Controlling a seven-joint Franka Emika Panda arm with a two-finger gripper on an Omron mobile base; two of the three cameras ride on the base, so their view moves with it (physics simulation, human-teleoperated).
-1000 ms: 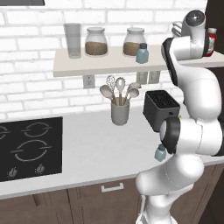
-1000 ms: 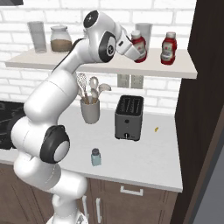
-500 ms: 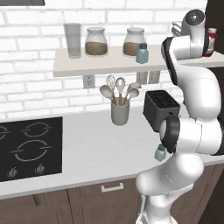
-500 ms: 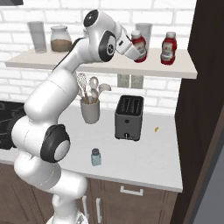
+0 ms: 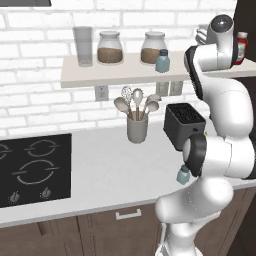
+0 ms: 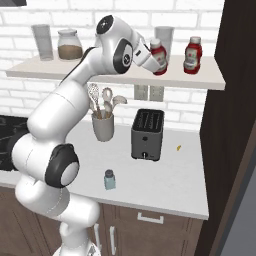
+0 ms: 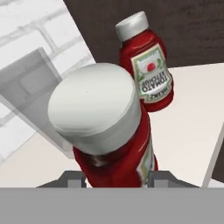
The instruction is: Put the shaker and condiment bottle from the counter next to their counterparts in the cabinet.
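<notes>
The jaws are clamping the condiment bottle (image 6: pixel 159 57), tilting it over the cabinet (image 6: pixel 202 80) shelf with its counterpart (image 6: pixel 192 54) standing just beyond them to the right, so releasing it tilted risks toppling both bottles.

The condiment bottle (image 7: pixel 116 148) looks like smooth red plastic with a mild sheen, its pale grey cap matt; its twin, the matching red bottle (image 7: pixel 148 65), at about one o'clock from it in the hand view, wears a paper-like white label. The cabinet (image 6: pixel 210 80) shelf is flat, matt beige. The shaker (image 6: pixel 109 180) seems translucent plastic or glass. The toaster (image 6: pixel 148 135) looks like dull dark metal. The counter (image 6: pixel 165 175) is smooth, pale, stone-like.
</notes>
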